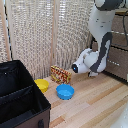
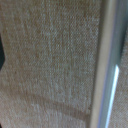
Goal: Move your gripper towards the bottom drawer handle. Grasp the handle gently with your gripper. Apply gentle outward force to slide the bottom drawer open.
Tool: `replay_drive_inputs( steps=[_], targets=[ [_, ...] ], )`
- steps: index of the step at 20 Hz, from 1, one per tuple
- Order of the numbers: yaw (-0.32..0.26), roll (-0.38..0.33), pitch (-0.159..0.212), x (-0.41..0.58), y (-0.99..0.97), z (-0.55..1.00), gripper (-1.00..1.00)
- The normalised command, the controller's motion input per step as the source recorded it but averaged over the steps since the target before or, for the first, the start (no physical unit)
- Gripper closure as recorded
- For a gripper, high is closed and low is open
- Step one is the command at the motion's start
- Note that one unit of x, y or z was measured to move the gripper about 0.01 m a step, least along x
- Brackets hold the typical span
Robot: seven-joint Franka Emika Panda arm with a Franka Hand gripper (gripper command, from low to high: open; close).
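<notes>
Pincer (image 1: 75, 67), fingers' state untellable, faces woven screen (image 1: 45, 35); bottom drawer (image 1: 120, 67) lies toward the exterior view's right.

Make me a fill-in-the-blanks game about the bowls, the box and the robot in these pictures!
1. The round plastic bowl nearest the glossy white-and-grey robot arm is coloured ____.
2. The smaller round bowl beside the big black fabric box is coloured ____.
3. The red-and-yellow printed carton stands on the light ____ floor.
4. In the exterior view, the dark brown dresser is at the picture's ____ edge.

Missing words: blue; yellow; wooden; right
</notes>
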Motion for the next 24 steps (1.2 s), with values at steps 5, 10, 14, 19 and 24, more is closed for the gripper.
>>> replay_drive_inputs(
  steps=[5, 10, 14, 19, 24],
  targets=[
    [0.000, 0.007, 0.000, 0.000, -0.06, 0.00, 1.00],
    [-0.012, 0.000, 0.000, 0.000, 0.00, 0.00, 1.00],
    [-0.016, 0.028, 0.000, 0.000, 0.09, 0.12, 1.00],
    [-0.070, 0.055, 0.000, 0.022, 0.27, 0.12, 1.00],
    [-0.086, 0.000, 0.000, 0.173, 0.89, -0.19, 1.00]
  ],
)
